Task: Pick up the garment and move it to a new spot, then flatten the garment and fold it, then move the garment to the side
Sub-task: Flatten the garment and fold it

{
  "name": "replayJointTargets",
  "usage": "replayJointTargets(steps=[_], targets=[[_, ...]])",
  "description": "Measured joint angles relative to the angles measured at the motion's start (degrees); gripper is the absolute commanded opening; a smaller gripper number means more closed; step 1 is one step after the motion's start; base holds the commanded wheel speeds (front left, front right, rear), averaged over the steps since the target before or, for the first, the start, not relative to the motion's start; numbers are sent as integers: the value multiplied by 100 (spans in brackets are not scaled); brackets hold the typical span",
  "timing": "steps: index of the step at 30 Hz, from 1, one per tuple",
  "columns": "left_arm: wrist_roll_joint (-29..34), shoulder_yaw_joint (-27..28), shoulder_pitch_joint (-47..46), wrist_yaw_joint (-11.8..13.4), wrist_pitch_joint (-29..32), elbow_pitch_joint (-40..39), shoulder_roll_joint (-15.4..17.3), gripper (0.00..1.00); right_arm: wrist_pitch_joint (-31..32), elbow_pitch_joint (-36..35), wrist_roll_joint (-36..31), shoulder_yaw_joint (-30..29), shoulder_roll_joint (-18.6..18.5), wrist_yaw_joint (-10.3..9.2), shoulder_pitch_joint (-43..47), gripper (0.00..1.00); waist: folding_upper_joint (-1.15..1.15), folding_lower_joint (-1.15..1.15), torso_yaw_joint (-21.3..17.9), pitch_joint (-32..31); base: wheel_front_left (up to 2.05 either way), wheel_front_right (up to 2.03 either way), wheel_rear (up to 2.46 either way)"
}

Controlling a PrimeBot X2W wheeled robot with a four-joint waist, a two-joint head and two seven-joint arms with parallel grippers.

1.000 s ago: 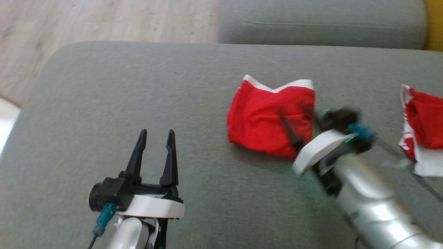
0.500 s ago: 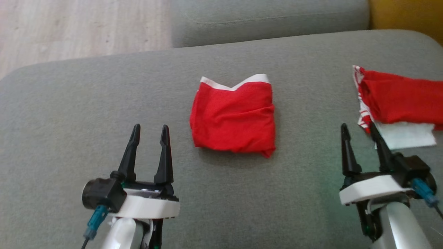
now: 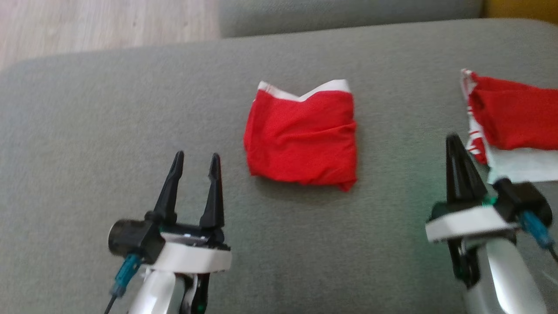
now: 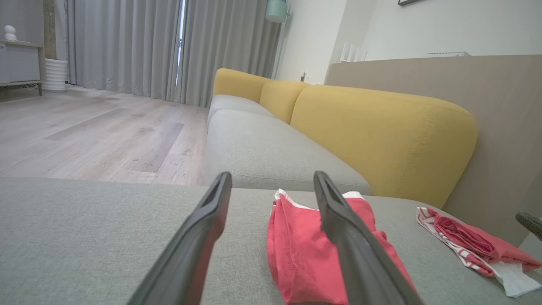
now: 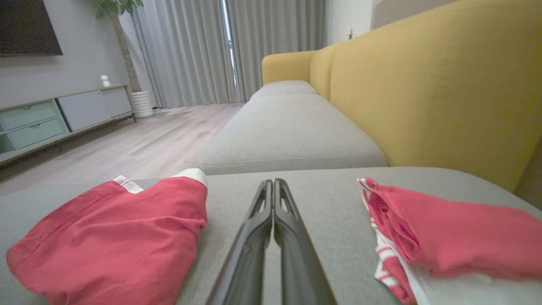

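- A grey fabric seat cushion [image 3: 109,131] of a sofa with mustard-yellow backrests [image 4: 381,127] carried everything. Pale wooden floor [image 3: 109,22] lay beyond its far left corner, and long grey curtains [image 4: 127,42] hung at the back of the room.
- The folded red garment with a white waistband [image 3: 301,139] lay flat around the middle of the cushion. Its white band was turned towards the far edge, and neither gripper touched it.
- The left gripper [image 3: 197,155] hovered by the cushion's near edge, left of the garment and apart from it. Its two dark fingers were spread wide with nothing between them.
- The right gripper [image 3: 453,139] hovered by the near edge further right. It was clenched, its fingers pressed flat together on nothing.
- In the right wrist view those closed fingers pointed along the bare strip of cushion between the two pieces of clothing.
- A second, bunched red garment with white striped cloth [image 3: 514,117] lay towards the cushion's right side. It was near the right gripper's fingertips but apart from them.
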Motion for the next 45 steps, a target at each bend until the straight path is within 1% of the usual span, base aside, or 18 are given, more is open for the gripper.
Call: replayJointTargets(steps=[3, 6, 10, 14, 17, 19, 20, 23, 27, 30, 32, 35, 37, 40, 45], targets=[[-1, -132, -210, -1, 0, 3, 0, 100, 13, 185, -134, 183, -8, 0, -443, 0, 0, 1, 183, 165, 0, 0, 0], [-15, -199, -360, 2, 0, 2, -3, 100, 171, 560, -261, 476, -7, 0, -894, 0, 0, 0, 401, 296, 0, 0, 0], [-14, -360, -419, 2, 0, 24, -3, 100, 237, 1173, -267, 730, -21, 0, -1468, 0, 0, 1, 698, 469, 0, 0, 0], [-14, -461, -480, 8, 0, 49, -3, 100, 247, 1937, -336, 816, -31, 0, -2059, 0, 0, 1, 989, 626, 0, 0, 0], [-14, -495, -584, 8, 0, 59, -4, 100, 416, 2611, -531, 732, -83, 0, -2381, 0, 0, 1, 1172, 722, 0, 0, 0], [-14, -504, -626, 15, 0, 62, -4, 100, 594, 3077, -726, 491, -176, 0, -2490, 0, 0, 1, 1270, 768, 0, 0, 0], [-14, -504, -626, 15, 0, 62, -4, 100, 594, 3077, -726, 491, -176, 0, -2490, 0, 0, 1, 1270, 768, 0, 0, 0], [-14, -509, -638, 59, 0, 62, -5, 100, 633, 3535, -872, 132, -233, 0, -2527, 0, 0, 1, 1350, 790, 0, 0, 0], [-15, -506, -637, 66, 0, 78, -5, 100, 390, 3755, -961, 98, -177, 0, -2650, 0, 0, 0, 1325, 733, 0, 0, 0], [-35, -512, -637, 66, 0, 85, -5, 100, 166, 3745, -855, 248, -141, 0, -2770, 0, 0, -1, 1272, 696, 0, 0, 0], [-75, -531, -637, 67, 0, 85, -5, 100, 98, 3662, -631, 537, -142, 0, -2892, 0, 0, 0, 1252, 685, 0, 0, 0], [-75, -579, -637, 67, 0, 86, -5, 100, 57, 3483, -21, 1287, -153, 0, -3033, 0, 0, 0, 1272, 684, 0, 0, 0], [-77, -621, -638, 67, 0, 88, -5, 100, 57, 3472, 198, 1761, -131, 0, -3055, 0, 0, 0, 1299, 689, 0, 0, 0], [-121, -668, -638, 67, 0, 92, -5, 100, 129, 3601, 398, 2343, -132, 0, -3037, 0, 0, 0, 1364, 686, 0, 0, 0], [-135, -661, -637, 109, 0, 121, -5, 100, 478, 3888, 754, 3194, -134, 0, -2990, 0, 0, 0, 1435, 637, 0, 0, 0]])
